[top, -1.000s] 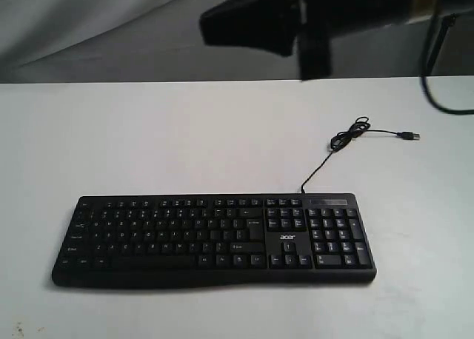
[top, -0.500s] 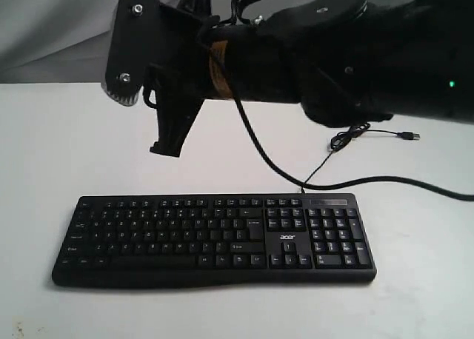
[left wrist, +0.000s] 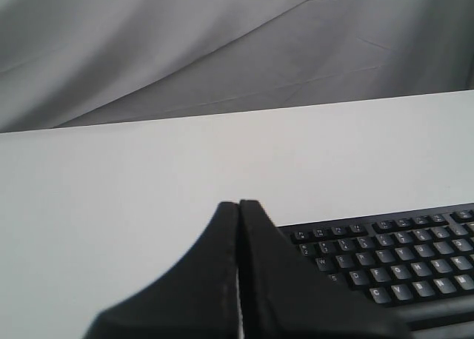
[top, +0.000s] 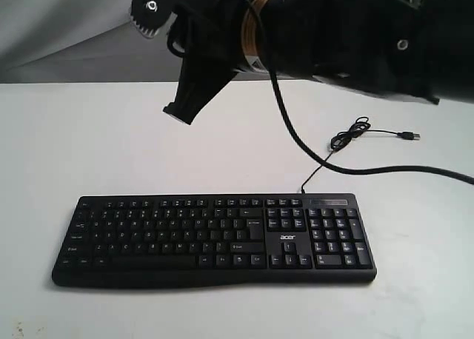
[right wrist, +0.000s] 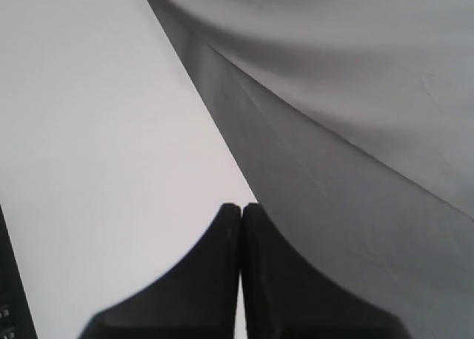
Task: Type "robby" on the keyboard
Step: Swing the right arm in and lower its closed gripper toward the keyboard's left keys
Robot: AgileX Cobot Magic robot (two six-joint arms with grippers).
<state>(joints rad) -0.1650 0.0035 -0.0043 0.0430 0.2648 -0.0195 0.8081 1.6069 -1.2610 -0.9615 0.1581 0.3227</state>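
The black Acer keyboard (top: 215,239) is lying flat on the white worktop (top: 74,146), untouched. I am holding both hands pinched together on nothing. My left hand (left wrist: 238,206) is hovering near the keyboard's letter end, and my right hand (right wrist: 240,207) is pointing at bare worktop. I am judging that the joined tips, coming down off-centre, risk pressing two neighbouring keys at once or shoving the keyboard askew.

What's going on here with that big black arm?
A two-armed robot is set to type on the black keyboard lying on the white table. One arm hangs above it, touching no key. The left gripper and right gripper are both closed and empty. The USB cable lies unplugged.
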